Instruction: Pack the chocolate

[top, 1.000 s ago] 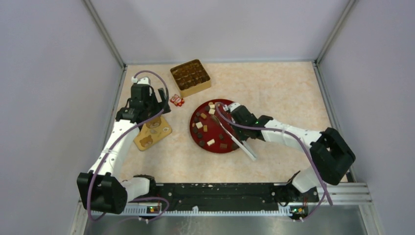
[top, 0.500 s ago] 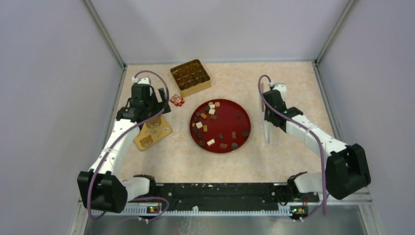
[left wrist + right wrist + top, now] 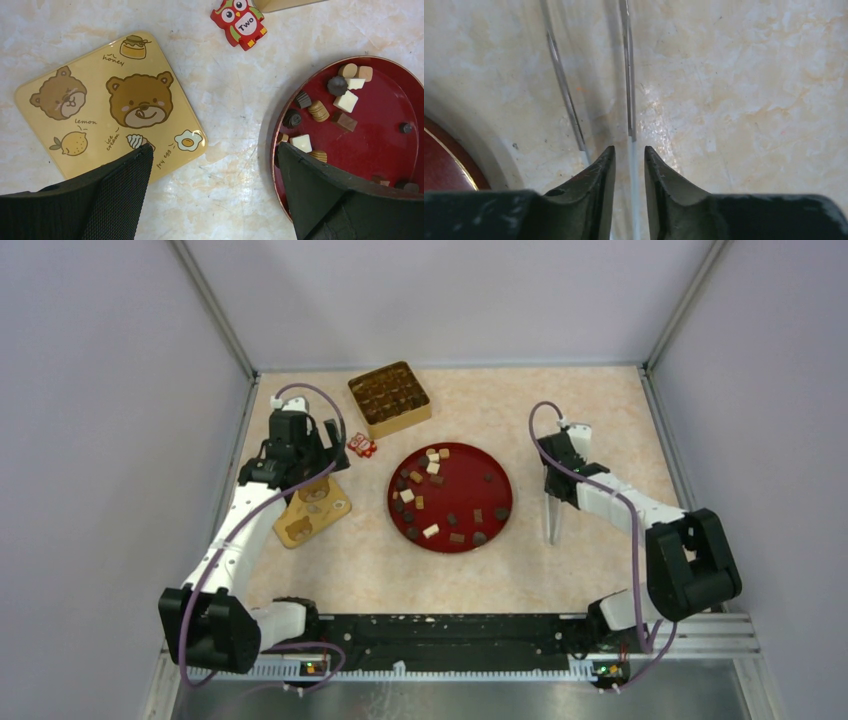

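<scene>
The chocolate lies scattered on the red plate at mid-table. The pieces look small, light and rigid, and smooth enough to skid (the rounded dark ones especially), so each is best pinched across its sides. Just right of the plate, the right gripper is slightly open around one arm of metal tongs, pointed at the far edge. The left gripper hovers spread wide between the plate and the bear-printed lid. Farthest sits the compartmented box.

Chocolate dark brown, tan, cream — plate red — lid yellow, bear-printed, tongs silvery.
</scene>
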### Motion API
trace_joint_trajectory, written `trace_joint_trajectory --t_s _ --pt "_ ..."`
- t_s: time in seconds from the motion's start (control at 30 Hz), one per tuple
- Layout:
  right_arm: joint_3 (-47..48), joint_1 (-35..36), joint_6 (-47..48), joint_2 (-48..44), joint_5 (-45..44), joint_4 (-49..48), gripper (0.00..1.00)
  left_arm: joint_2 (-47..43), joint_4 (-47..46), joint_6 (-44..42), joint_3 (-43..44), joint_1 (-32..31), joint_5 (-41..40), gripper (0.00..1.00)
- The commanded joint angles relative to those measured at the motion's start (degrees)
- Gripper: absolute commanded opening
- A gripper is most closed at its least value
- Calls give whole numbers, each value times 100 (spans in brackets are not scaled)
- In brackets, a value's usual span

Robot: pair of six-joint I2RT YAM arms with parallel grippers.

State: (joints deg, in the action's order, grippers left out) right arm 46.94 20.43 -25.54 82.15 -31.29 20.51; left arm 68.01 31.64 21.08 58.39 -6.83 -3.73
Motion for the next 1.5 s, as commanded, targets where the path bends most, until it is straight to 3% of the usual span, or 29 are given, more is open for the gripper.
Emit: trace_joint_trajectory --t_s 0.0,0.23,0.3,0.47,0.63,0.93,1.47 --pt "64 -140 -81 26 212 -548 33 -60 -173 -19 104 6 9 99" --pt "-399 -177 -280 -306 791 -924 61 -61 -178 -1 93 6 21 99" --pt "-538 -173 -316 -290 845 -942 63 -61 -179 1 92 6 29 99" --pt "-869 -173 -329 -321 873 -1072 63 -58 -183 10 86 1 39 99" --pt "-1090 -195 -168 -315 1185 -1548 54 -18 -202 40 97 6 80 99" --pt "-730 -258 -63 231 1349 -1623 48 -74 -167 11 89 6 23 99" --pt "-475 -258 -92 814 1561 -1569 51 -70 -184 -8 70 5 21 99"
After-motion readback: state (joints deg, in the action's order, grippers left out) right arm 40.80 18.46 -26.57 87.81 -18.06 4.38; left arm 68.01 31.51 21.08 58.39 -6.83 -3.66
